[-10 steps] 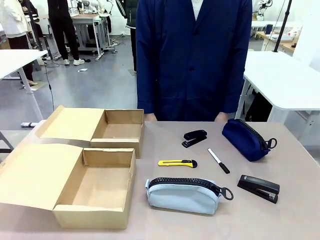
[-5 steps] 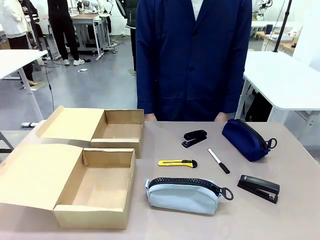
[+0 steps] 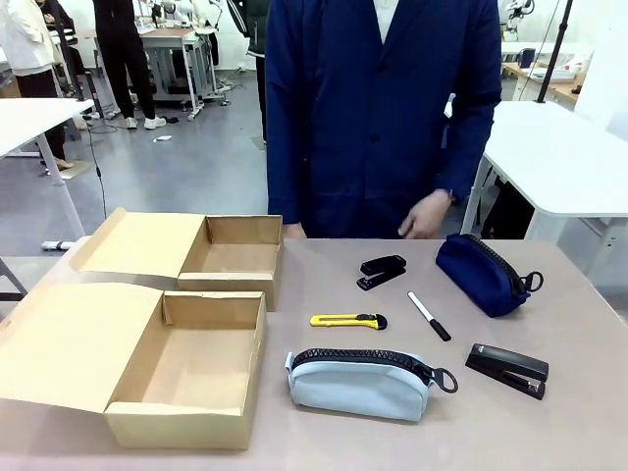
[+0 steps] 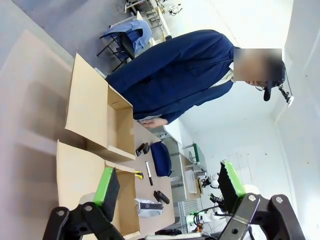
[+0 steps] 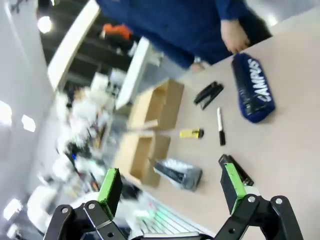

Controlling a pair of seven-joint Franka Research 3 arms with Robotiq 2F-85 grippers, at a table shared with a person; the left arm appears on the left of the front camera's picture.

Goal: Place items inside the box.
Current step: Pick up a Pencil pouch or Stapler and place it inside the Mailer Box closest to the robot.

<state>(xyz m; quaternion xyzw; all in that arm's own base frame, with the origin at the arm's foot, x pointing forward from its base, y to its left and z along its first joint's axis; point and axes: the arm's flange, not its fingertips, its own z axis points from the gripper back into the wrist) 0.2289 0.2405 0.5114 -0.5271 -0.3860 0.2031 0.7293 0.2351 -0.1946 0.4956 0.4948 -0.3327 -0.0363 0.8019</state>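
We find the grey pouch (image 3: 358,383) lying on the bench (image 3: 589,422) at the lower centre of the front view, zip upward and pull ring to the right, just beside the near box (image 3: 177,428), which stands open at the lower left with its flap spread out to the left. Just above the pouch lies the yellow knife (image 3: 345,320), its black end to the right, and to the right of that the white pen (image 3: 428,315) lies slanted with its black cap toward the lower right. One stapler (image 3: 382,271) sits above the knife near the middle of the frame, and the other stapler (image 3: 507,369) sits at the lower right, well apart from the first. The navy pouch (image 3: 481,272) lies at the right, above that second stapler. The far box (image 3: 228,282) stands open behind the near one, on the left. A person in a dark blue coat (image 3: 383,108) stands at the far edge, with one palm (image 3: 426,214) raised just above the bench near the navy pouch. In its wrist view, the left hand (image 4: 166,169) is spread wide with nothing between its fingers, high over the bench. The right hand (image 5: 170,169) is likewise wide and holds nothing.
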